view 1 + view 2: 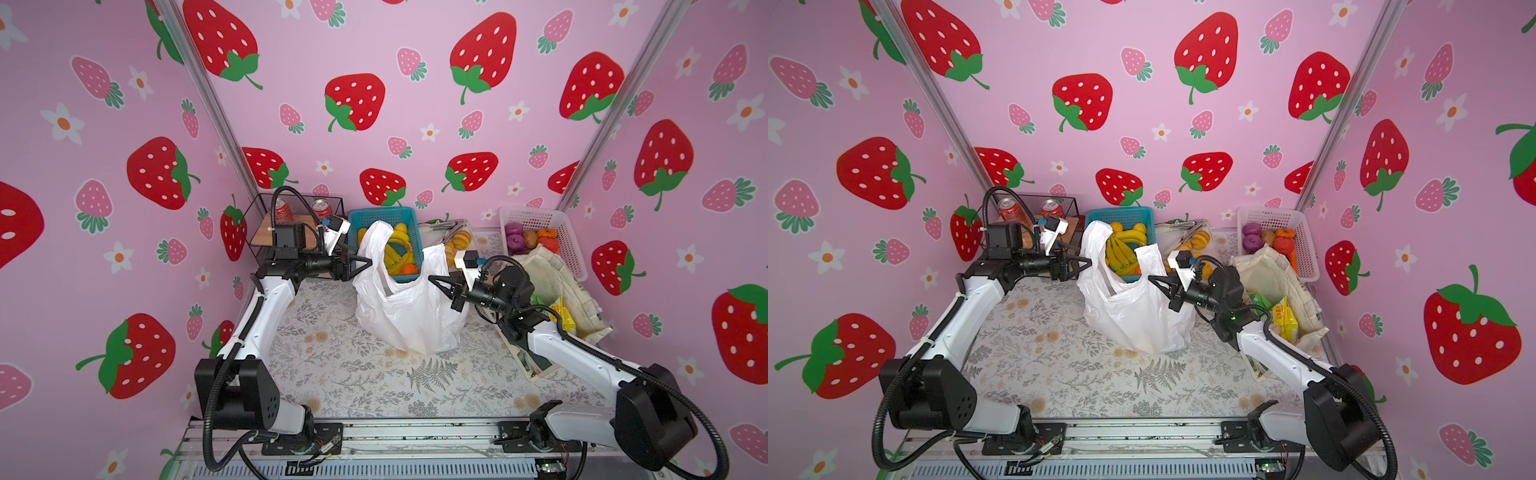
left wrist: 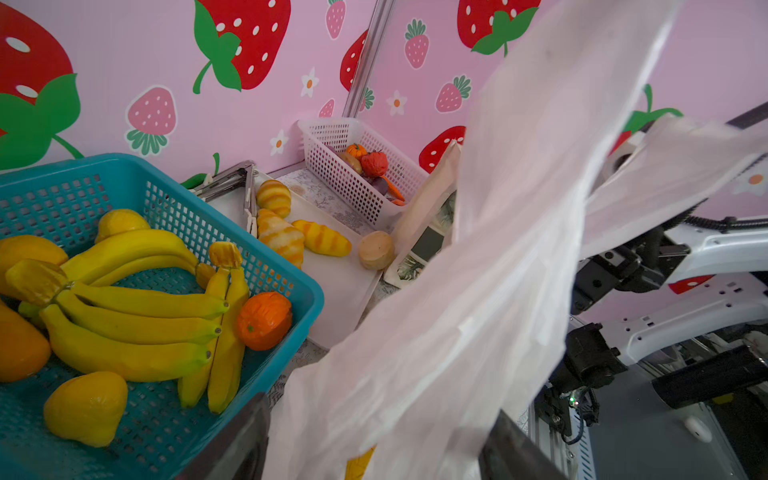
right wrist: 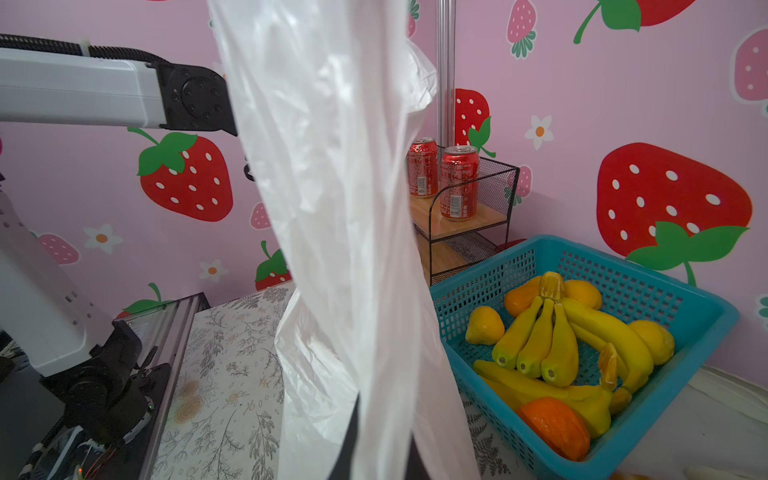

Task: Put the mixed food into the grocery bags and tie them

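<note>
Right end effector (image 1: 432, 277) clamps the white plastic bag (image 1: 409, 320) by its right handle; left end effector (image 1: 369, 262), jaws apart, straddles the left handle

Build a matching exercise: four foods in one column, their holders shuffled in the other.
1. red soda cans
2. yellow toy bananas
3. purple toy onions
4. golden striped bread rolls

A. white lattice plastic basket
B. blue plastic basket
C. black wire shelf
D. flat white tray

Pairs: 1-C, 2-B, 3-A, 4-D
</note>
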Robot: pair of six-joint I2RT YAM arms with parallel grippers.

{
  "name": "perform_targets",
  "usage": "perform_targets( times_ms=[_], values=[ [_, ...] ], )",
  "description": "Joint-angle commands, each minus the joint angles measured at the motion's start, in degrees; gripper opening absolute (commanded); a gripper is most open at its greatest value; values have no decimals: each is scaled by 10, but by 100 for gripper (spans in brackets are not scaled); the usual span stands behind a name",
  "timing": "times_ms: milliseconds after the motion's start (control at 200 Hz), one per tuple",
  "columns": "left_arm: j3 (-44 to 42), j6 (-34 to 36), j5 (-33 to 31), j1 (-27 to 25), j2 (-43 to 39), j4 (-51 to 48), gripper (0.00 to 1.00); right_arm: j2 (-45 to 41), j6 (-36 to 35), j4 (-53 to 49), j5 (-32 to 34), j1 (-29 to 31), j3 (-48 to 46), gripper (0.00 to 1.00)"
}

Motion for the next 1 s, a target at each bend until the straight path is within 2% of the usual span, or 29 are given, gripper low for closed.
perform_targets(
  times_ms=[0, 195, 370, 460, 670, 740, 835, 995],
  values=[
    [25, 22, 70, -8, -1, 24, 69, -9, -6, 15, -9, -4, -4, 0],
    [11, 38, 85, -28, 1, 42, 62, -1, -4, 16, -10, -4, 1, 0],
    [23, 44, 100, -34, 15, 41, 61, 4, -3, 16, -11, -3, 5, 0],
    [37, 47, 110, -39, 24, 31, 51, 5, -3, 16, -11, -4, 5, 0],
    [59, 84, 114, -41, 28, -37, 15, 2, -7, 12, -2, -4, 1, 0],
    [61, 102, 107, -39, 20, -59, 9, 2, -10, 9, -1, -4, 1, 0],
    [60, 112, 106, -27, 8, -75, 11, 1, -14, 5, 0, -4, 3, 0],
    [60, 130, 104, 4, -4, -98, 41, 1, -19, -4, 0, -4, 7, 0]
  ],
)
